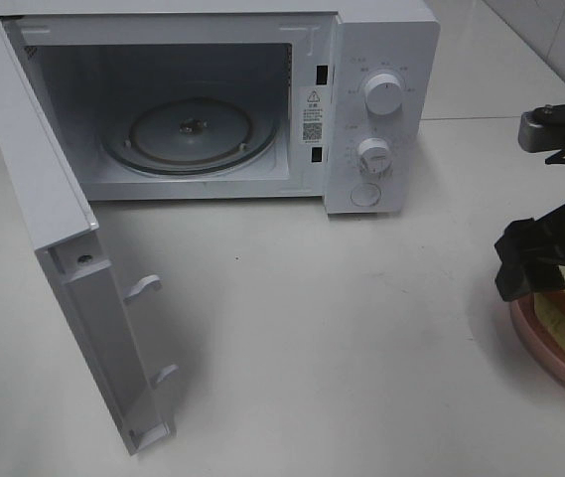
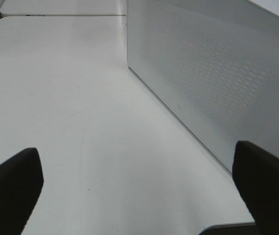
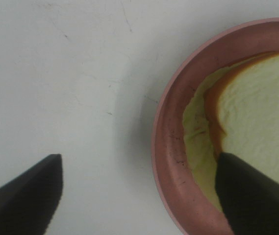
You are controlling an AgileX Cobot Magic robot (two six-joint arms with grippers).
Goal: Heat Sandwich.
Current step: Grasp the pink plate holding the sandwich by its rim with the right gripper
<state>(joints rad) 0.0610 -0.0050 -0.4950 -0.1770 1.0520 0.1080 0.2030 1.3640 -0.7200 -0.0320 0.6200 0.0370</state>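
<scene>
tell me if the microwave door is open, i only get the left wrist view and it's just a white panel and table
observer: yes, the door is swung wide open.
operator: ok where's the sandwich
observer: the sandwich lies on a pink plate at the right edge of the high view.
operator: has the right arm got it
observer: no, the right fingers are spread open, one over the sandwich, the other outside the plate.
</scene>
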